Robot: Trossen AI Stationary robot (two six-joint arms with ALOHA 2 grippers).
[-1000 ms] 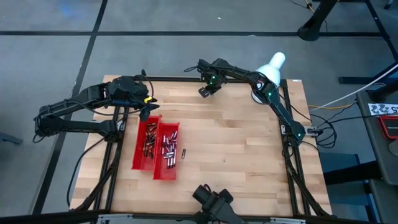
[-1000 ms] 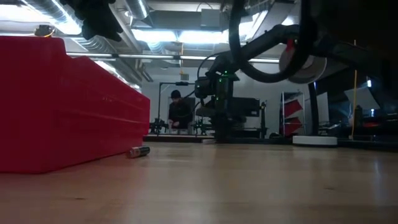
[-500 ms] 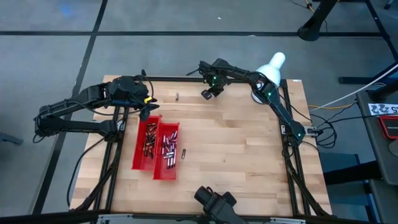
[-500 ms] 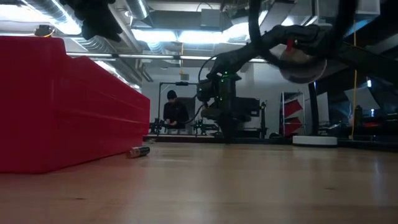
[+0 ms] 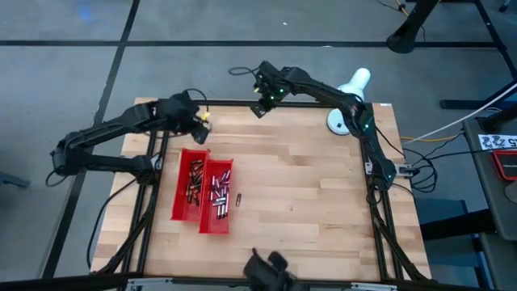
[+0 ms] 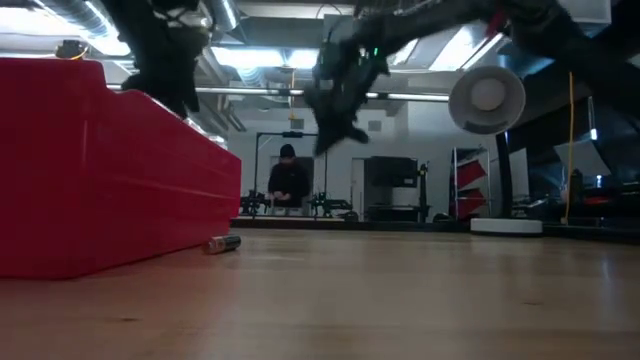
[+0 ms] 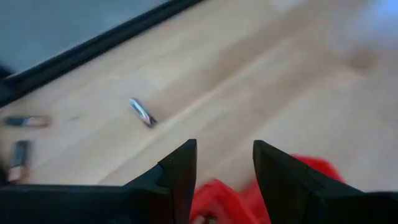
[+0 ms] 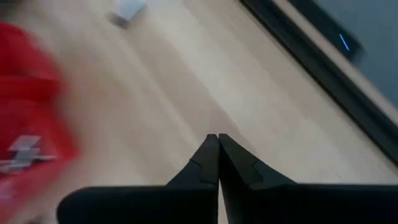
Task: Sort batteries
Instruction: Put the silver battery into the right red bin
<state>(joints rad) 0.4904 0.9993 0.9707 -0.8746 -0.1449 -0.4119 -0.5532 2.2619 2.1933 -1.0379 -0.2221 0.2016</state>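
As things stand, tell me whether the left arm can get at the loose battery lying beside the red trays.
Probably yes. The battery lies on bare table, clear of the trays. The left end effector is open, but the trays lie between it and the battery.

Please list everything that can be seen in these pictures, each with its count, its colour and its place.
red trays: two, red, side by side on the table's left half.
batteries: many, dark and copper-coloured in the left tray, silvery and pink-purple in the right tray.
loose battery: one, silvery, on the wood just right of the trays.
white round object: one, white, near the table's far right corner.
table: one, light wood.
person: one, dark clothes, in the room behind.
left gripper: black, open, empty, above the trays' far end.
right gripper: black, shut, empty, over the table's far edge.
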